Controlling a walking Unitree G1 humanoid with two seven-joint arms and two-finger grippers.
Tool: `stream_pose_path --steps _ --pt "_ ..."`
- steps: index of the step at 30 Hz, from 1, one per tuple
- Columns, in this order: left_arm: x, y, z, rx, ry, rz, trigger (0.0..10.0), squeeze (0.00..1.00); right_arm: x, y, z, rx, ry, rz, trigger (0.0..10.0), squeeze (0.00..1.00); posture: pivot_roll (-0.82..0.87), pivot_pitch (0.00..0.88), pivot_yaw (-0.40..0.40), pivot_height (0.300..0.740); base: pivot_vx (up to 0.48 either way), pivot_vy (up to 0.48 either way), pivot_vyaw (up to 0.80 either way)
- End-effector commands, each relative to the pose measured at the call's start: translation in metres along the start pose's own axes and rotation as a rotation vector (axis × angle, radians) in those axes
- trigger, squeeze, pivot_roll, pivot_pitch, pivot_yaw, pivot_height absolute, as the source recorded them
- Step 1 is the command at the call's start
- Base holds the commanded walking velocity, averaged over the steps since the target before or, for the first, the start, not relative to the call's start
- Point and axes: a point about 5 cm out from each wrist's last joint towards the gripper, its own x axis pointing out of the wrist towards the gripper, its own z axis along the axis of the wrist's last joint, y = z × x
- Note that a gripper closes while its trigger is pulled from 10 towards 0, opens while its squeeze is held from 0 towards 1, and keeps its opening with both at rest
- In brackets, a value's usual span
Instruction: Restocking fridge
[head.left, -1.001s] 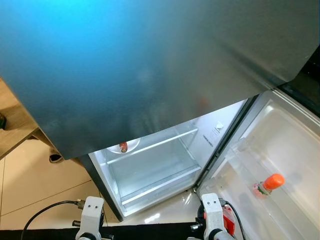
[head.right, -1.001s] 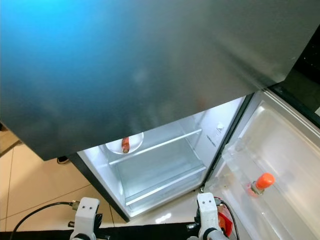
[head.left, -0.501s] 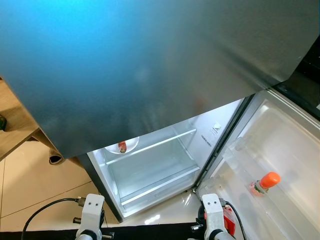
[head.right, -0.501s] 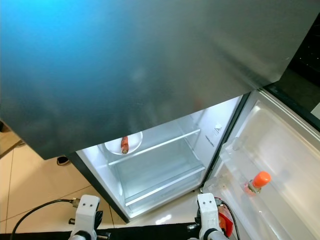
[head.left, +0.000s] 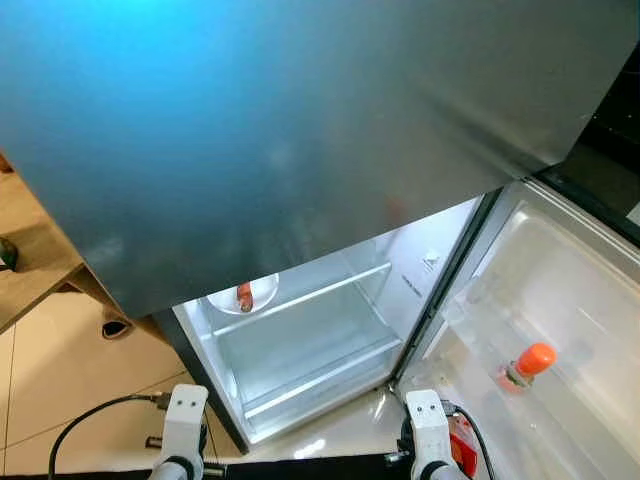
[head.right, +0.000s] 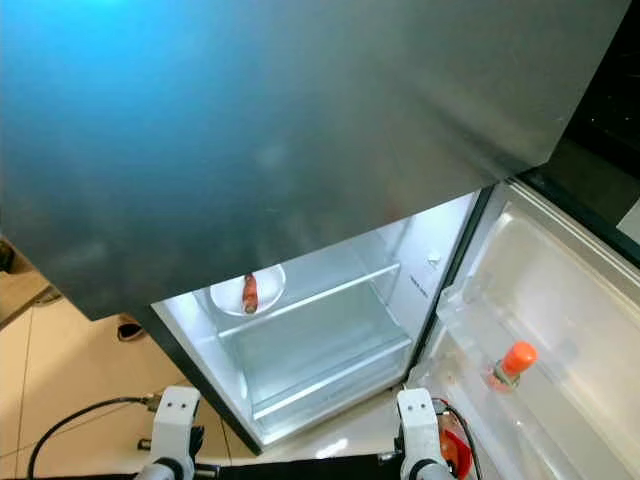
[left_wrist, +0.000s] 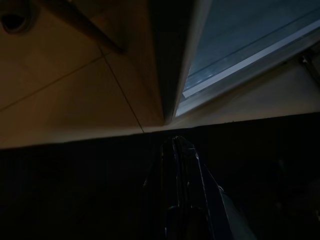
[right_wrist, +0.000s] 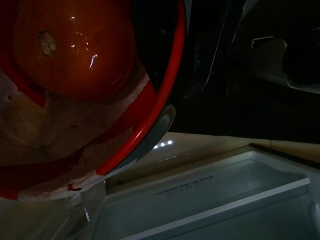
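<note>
The large grey steel upper fridge door (head.left: 300, 130) hides the compartment's upper shelves. The red-rimmed bowl (right_wrist: 150, 110) holding a round orange-red fruit (right_wrist: 75, 47) is cut off by the right wrist view's edge. The bottle under the orange cap (head.left: 535, 358) is too small to tell

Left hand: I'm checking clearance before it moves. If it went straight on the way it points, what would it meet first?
Judging by the dark left wrist view, the left hand points at the lower front corner of the fridge, beside the tiled floor. That edge would probably come first; depth is unclear.
</note>
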Motion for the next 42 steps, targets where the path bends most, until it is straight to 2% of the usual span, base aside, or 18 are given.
stream_pose_path --steps 1,3,10,16,19,21,28,42 --pt "-0.006 0.010 -0.011 -0.006 0.046 0.017 10.0 0.00 0.000 -0.003 0.001 -0.017 0.006 -0.014 10.0 0.00 -0.12 0.007 0.037 0.740 0.000 0.000 0.00" --pt "-0.010 0.017 -0.015 -0.009 0.059 0.022 10.0 0.00 0.001 -0.003 0.004 -0.024 0.005 -0.017 10.0 0.00 -0.12 0.000 0.035 0.740 0.000 0.000 0.00" --pt "-0.015 0.026 -0.023 -0.007 0.096 0.027 10.0 0.00 0.002 -0.002 0.004 -0.035 0.009 -0.015 10.0 0.00 -0.12 0.000 0.032 0.740 0.000 0.000 0.00" --pt "-0.010 0.013 -0.022 -0.006 0.110 0.016 10.0 0.00 0.001 -0.001 0.001 -0.035 0.018 -0.017 10.0 0.00 -0.12 0.000 0.033 0.740 0.000 0.000 0.00" --pt "-0.003 -0.001 -0.013 -0.006 0.087 -0.003 10.0 0.00 0.001 -0.002 0.001 -0.033 0.019 -0.021 10.0 0.00 -0.13 0.000 0.038 0.740 0.000 0.000 0.00" --pt "-0.001 -0.003 -0.009 -0.006 0.075 -0.008 10.0 0.00 0.001 -0.002 0.002 -0.028 0.013 -0.022 10.0 0.00 -0.13 0.000 0.038 0.740 0.000 0.000 0.00" --pt "0.005 -0.001 0.003 -0.005 0.048 -0.002 10.0 0.00 0.002 -0.005 0.006 -0.005 0.006 -0.045 10.0 0.00 -0.15 0.008 0.045 0.740 0.000 0.000 0.00" --pt "0.004 0.005 0.004 -0.007 0.054 -0.001 10.0 0.00 0.000 -0.004 -0.003 0.007 0.045 -0.057 10.0 0.00 -0.15 0.037 0.047 0.740 0.000 0.000 0.00"
